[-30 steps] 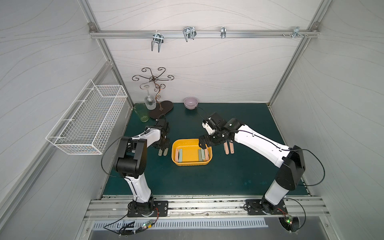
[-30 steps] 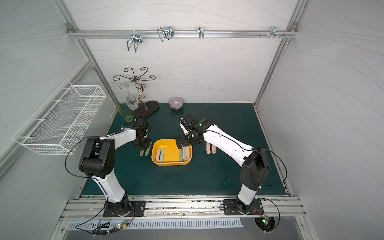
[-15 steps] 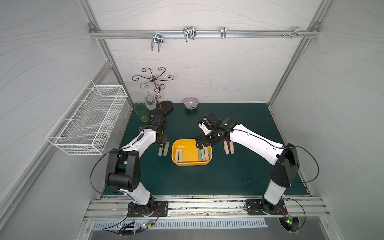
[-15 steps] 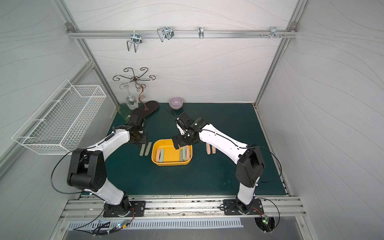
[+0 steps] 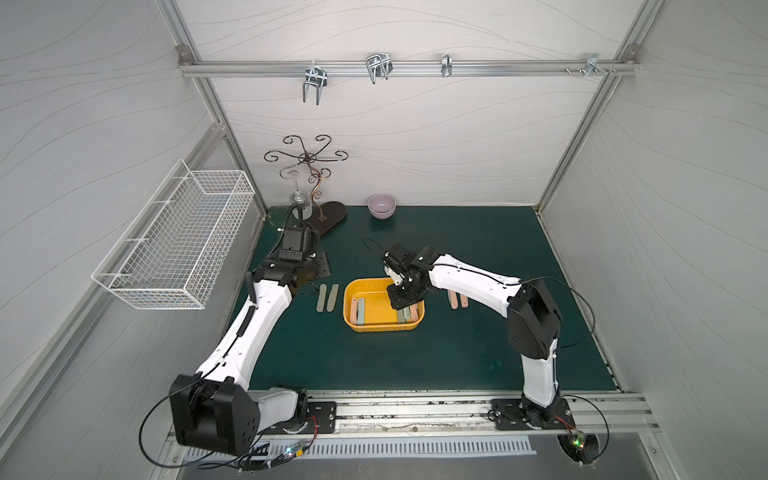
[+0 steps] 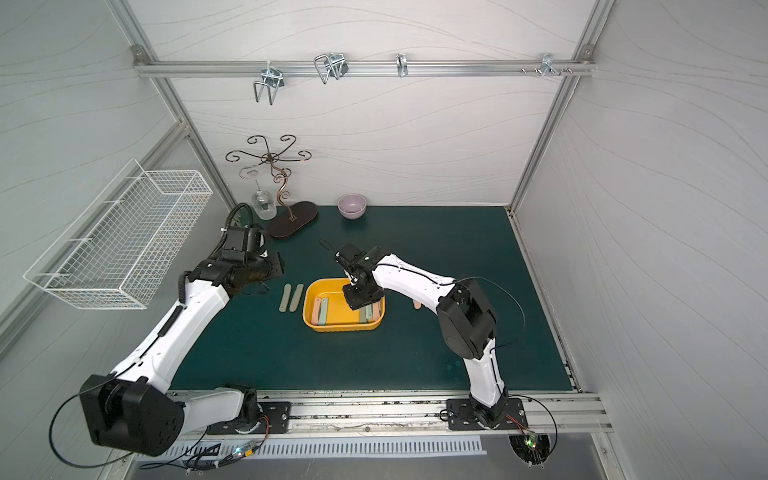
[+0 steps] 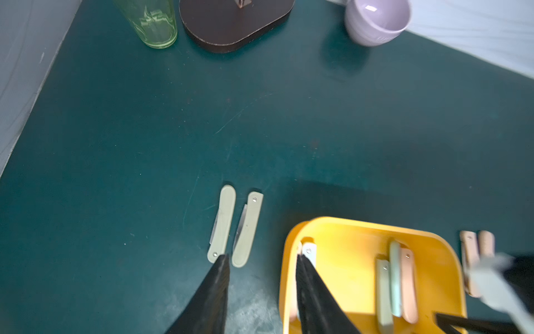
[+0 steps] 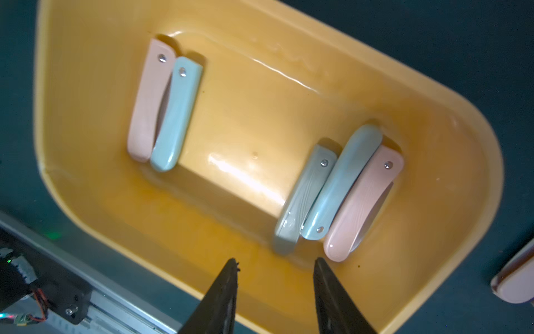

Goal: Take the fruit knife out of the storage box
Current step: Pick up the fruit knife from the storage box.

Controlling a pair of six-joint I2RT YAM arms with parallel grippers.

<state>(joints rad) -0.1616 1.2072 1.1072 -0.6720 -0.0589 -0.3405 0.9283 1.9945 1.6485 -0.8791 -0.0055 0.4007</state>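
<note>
The yellow storage box (image 5: pixel 384 328) (image 6: pixel 345 326) sits mid-mat. Several folded fruit knives lie inside it. A pink knife (image 8: pixel 150 101) and a blue knife (image 8: pixel 174 115) lie on one side. A grey-green knife (image 8: pixel 303 199), a second blue knife (image 8: pixel 341 182) and a second pink knife (image 8: pixel 361 202) lie on the other. My right gripper (image 8: pixel 276 261) (image 5: pixel 405 305) hovers over that group, open and empty, with the grey-green knife's end just beyond its tips. My left gripper (image 7: pixel 261 257) (image 5: pixel 318 270) is open and empty, back left of the box (image 7: pixel 346 251).
Two beige folded knives (image 5: pixel 327 297) (image 7: pixel 235 225) lie on the mat left of the box, and two pink ones (image 5: pixel 458 300) lie to its right. At the back stand a lilac bowl (image 5: pixel 381 206), a green glass (image 7: pixel 150 20) and a hook stand (image 5: pixel 332 214). A wire basket (image 5: pixel 174 245) hangs on the left wall.
My left gripper has drawn back and up from the two beige knives. My right gripper has moved over the box's right side, and its jaws have narrowed.
</note>
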